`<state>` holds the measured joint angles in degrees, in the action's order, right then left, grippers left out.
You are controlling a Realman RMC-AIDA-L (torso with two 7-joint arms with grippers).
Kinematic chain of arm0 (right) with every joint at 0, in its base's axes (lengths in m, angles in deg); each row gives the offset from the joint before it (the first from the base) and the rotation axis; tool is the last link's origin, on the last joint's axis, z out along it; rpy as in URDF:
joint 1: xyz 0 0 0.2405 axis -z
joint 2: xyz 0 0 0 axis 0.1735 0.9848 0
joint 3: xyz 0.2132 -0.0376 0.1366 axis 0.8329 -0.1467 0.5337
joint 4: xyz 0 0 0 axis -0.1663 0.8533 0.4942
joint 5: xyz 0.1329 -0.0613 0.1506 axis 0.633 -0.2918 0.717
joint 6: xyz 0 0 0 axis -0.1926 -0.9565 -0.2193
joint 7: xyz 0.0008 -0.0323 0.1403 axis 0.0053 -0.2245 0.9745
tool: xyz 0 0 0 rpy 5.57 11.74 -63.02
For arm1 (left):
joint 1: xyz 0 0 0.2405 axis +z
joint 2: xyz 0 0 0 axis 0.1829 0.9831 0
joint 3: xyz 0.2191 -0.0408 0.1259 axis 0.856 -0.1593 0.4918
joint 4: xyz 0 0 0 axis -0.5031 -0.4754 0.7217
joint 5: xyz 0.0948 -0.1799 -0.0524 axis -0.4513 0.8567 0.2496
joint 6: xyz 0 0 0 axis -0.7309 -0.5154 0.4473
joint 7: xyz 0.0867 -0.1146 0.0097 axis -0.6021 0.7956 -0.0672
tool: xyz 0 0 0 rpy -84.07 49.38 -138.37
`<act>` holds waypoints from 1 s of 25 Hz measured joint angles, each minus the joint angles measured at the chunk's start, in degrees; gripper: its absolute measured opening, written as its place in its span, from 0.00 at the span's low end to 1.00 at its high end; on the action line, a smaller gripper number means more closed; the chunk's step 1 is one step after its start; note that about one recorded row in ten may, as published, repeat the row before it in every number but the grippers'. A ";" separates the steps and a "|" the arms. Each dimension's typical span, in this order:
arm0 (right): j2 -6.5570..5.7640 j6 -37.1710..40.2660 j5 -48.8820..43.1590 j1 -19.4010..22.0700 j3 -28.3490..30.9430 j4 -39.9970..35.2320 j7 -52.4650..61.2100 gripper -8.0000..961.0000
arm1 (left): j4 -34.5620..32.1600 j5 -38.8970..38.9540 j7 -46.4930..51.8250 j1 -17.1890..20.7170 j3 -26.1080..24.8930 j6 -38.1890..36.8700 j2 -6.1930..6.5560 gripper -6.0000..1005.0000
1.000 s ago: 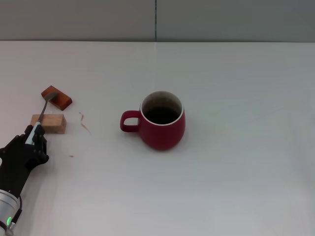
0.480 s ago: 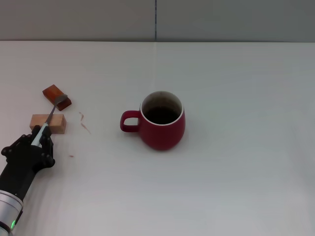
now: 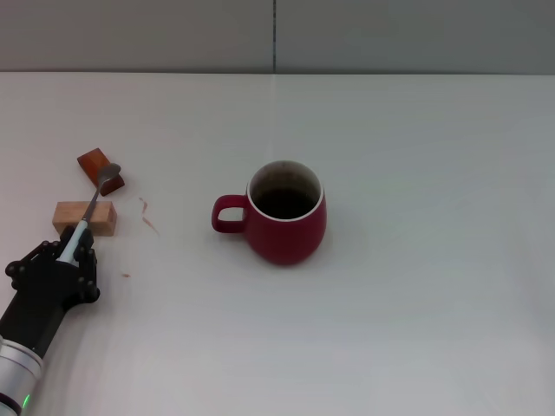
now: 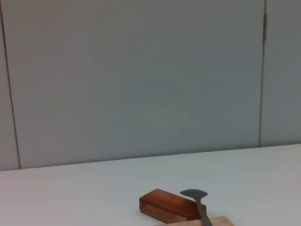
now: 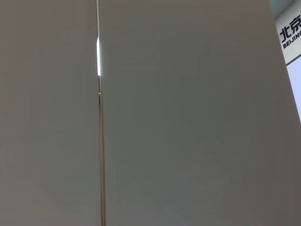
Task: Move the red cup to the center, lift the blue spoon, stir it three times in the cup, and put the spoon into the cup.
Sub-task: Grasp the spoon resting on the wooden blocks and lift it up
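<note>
Plain white surface (image 3: 416, 329): near its left edge the left pincer (image 3: 69, 253) grips the spoon (image 3: 91, 204); next, carry it to the cup (image 3: 286, 212).

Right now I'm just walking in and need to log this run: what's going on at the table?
The left gripper, at the table's left edge, is shut on the blue spoon, gripping its pale handle. The spoon's bowl points away from the robot, over the reddish wooden block, with the lighter wooden block under its stem. The red cup stands upright mid-table, handle toward the spoon, dark liquid in it. The right arm is out of sight.
</note>
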<state>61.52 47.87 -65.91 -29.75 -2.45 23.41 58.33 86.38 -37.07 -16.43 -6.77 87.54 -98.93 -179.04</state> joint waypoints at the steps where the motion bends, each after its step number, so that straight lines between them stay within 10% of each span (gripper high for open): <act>1: 0.00 0.00 0.00 0.02 0.00 0.02 0.00 0.72 | 0.00 0.00 -0.22 0.00 0.00 0.02 0.00 0.18; 25: 0.00 0.87 0.00 0.69 -0.09 0.08 0.00 0.72 | 1.37 0.02 2.00 0.06 -0.69 -2.23 0.19 0.18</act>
<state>61.52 48.74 -65.91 -29.07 -2.54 23.49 58.33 87.75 -37.06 -14.43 -6.71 86.85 -101.16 -178.85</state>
